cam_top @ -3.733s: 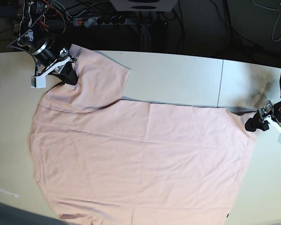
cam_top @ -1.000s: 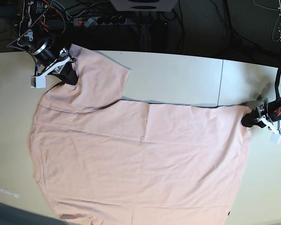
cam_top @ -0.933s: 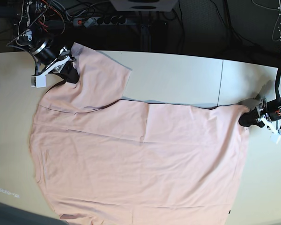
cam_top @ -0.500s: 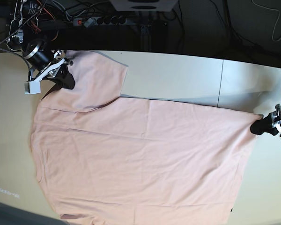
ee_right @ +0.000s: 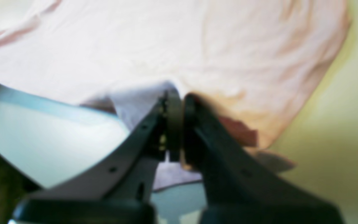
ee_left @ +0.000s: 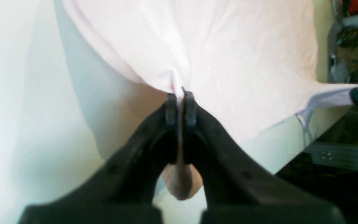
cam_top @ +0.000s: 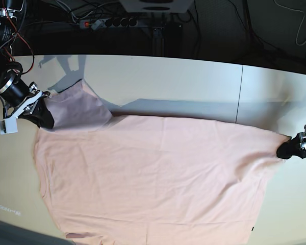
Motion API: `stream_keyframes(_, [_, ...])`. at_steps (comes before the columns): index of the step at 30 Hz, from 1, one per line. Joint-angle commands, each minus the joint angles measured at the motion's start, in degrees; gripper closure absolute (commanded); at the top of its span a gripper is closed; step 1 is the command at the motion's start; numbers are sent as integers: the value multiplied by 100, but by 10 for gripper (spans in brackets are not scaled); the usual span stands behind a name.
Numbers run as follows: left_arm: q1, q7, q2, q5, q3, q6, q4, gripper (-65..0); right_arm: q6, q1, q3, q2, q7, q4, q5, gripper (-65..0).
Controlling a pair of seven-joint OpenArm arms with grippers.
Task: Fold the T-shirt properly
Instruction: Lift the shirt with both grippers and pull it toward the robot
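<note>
The pale pink T-shirt (cam_top: 153,173) lies spread across the table, plain side up, its lower edge running out of the base view. My right gripper (cam_top: 45,118) is at the left, shut on the shirt's shoulder edge, with the sleeve hanging loose. In the right wrist view its fingertips (ee_right: 175,102) pinch a fold of the pink cloth (ee_right: 197,46). My left gripper (cam_top: 284,151) is at the far right, shut on the shirt's hem corner. In the left wrist view the gripper (ee_left: 180,98) clamps the cloth (ee_left: 228,46), stretched away from it.
The pale table (cam_top: 183,81) has a seam (cam_top: 239,92) right of centre. Its back edge borders a dark area with a power strip (cam_top: 109,22) and cables. A small light mark (cam_top: 7,208) sits near the front left edge.
My right gripper has moved left and toward the front edge, dragging the sleeve with it. My left gripper has moved slightly nearer the front edge with the hem corner. The shirt's top edge is drawn tighter.
</note>
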Motion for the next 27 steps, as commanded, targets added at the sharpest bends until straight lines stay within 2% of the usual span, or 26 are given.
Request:
stream_keyframes(1, [-258, -109, -138, -154, -46, -49, 83, 0, 343, 151, 55, 177, 140, 28, 96, 0])
stream_keyframes(7, [-682, -273, 120, -144, -44, -49, 81, 0, 345, 636, 52, 282, 140, -299, 96, 0])
stream_keyframes(11, [-898, -710, 452, 726, -44, -49, 74, 0, 372, 1095, -66, 343, 140, -669, 94, 0])
stream_keyframes(18, [-1137, -1333, 780, 1729, -44, -49, -98, 0, 385, 2048, -929, 584, 138, -1449, -57, 0])
stream_keyframes(27, [-1749, -2417, 844, 2699, -44, -49, -1303, 0, 391, 3324, -1239, 595, 140, -2640, -181, 0])
